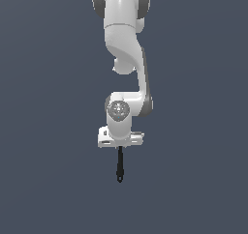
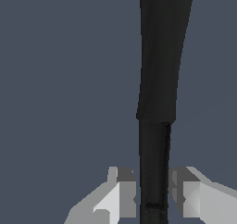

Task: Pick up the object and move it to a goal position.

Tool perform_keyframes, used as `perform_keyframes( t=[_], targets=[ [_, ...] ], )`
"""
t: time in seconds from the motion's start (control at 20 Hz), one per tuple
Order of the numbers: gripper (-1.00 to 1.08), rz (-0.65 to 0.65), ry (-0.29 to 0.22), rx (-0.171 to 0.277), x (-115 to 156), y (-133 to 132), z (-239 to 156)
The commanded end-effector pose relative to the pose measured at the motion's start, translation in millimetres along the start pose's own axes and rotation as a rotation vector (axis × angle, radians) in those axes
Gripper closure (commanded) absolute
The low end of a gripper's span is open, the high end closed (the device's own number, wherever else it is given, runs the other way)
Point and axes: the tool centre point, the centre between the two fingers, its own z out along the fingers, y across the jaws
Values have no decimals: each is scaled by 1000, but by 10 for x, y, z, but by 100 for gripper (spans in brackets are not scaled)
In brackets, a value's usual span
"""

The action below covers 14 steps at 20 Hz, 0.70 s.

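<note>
The plain grey-blue surface lies open on every side of the arm in the exterior view, toward that view's left and right alike, with nothing standing on it that a gripper could strike. The only thing in the gripper's own path is the black utensil, which sits between the fingers and fills most of the gap; in the wrist view a thin sliver of room shows on either side of its handle, so nothing else would fit there.
</note>
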Motion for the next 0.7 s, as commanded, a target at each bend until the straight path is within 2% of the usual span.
perform_keyframes(
  t=[0.0, 0.35, 0.65],
  targets=[
    [108, -1, 1, 0, 3, -8, 1],
    [108, 0, 0, 0, -1, -23, -25],
    [108, 0, 0, 0, -11, -198, -224]
  ],
)
